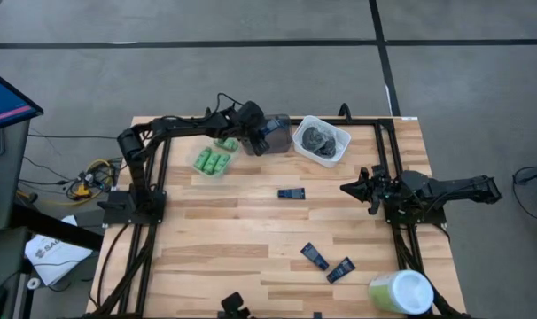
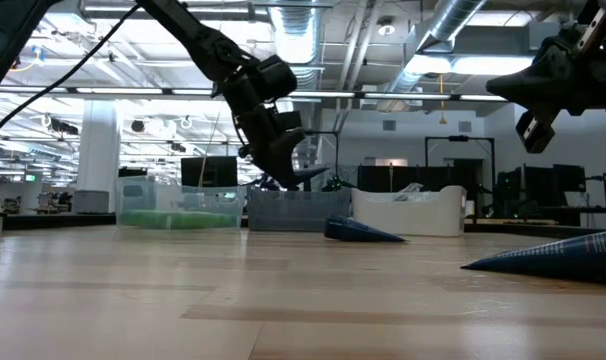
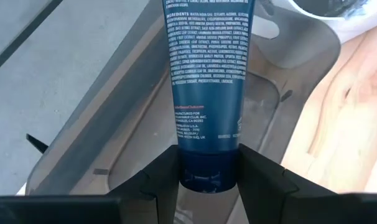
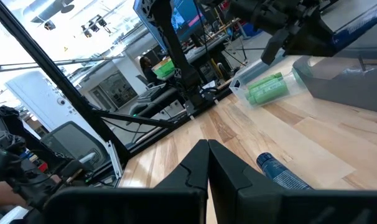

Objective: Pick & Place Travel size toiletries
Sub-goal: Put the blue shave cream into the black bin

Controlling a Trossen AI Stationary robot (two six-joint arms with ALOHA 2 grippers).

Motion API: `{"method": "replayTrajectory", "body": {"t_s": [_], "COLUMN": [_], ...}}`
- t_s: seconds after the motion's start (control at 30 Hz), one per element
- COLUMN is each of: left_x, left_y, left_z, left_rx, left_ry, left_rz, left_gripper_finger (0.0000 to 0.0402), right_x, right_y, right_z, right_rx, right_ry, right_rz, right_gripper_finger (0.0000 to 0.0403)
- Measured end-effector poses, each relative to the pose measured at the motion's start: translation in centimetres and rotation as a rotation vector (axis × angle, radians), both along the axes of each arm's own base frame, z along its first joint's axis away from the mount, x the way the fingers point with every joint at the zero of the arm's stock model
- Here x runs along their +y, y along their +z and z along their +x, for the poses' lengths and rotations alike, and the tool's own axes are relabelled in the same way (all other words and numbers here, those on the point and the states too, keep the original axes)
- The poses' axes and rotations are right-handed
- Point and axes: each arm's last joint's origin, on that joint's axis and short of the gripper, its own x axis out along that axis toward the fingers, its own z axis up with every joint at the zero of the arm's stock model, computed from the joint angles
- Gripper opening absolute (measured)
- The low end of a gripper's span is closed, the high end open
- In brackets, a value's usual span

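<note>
The left gripper (image 3: 207, 180) is clenched on a dark blue tube (image 3: 208, 81) of toiletry, its two dark fingers (image 3: 160, 186) pinching the cap end while the printed body runs away from the wrist, hanging over a dark tub (image 1: 273, 133) at the far edge of the table (image 1: 251, 230). In the high view the left arm reaches from its base at the table's left side along the far edge, elbow bent, with the wrist tipped down over that tub; the low view shows the same arm coming in from above and angling steeply down, the tube's end poking out below the gripper. Just beside the dark tub, on its left, a clear tub (image 1: 214, 159) holds the green bottles (image 1: 212, 163), and on its right a white tub (image 1: 322, 140) holds dark grey lumps (image 1: 318, 138). Three more blue sachets lie loose on the wood: one (image 1: 291, 193) near the middle and two (image 1: 315, 257) (image 1: 341, 269) towards the near edge. The right gripper (image 4: 208, 163) has its fingers pressed together on nothing, the right arm held low and stretched leftwards from the table's right side, well apart from the tubs. A big pale green-and-white cylinder (image 1: 400, 292) stands at the near right corner.
</note>
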Motion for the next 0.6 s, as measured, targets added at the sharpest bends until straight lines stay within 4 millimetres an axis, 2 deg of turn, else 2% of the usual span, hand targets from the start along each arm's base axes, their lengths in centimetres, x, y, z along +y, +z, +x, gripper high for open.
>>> {"method": "replayTrajectory", "body": {"t_s": [0.6], "left_x": [1.0], "left_y": [-2.6], "left_z": [-0.6], "left_rx": [0.087], "left_ry": [0.015], "left_rz": [-0.086], "left_gripper_finger": [0.0135], "right_x": [0.0], "right_y": [0.0], "right_z": [0.0], "right_rx": [0.000], "right_ry": [0.000], "right_rz": [0.000], "right_gripper_finger": [0.0000]}}
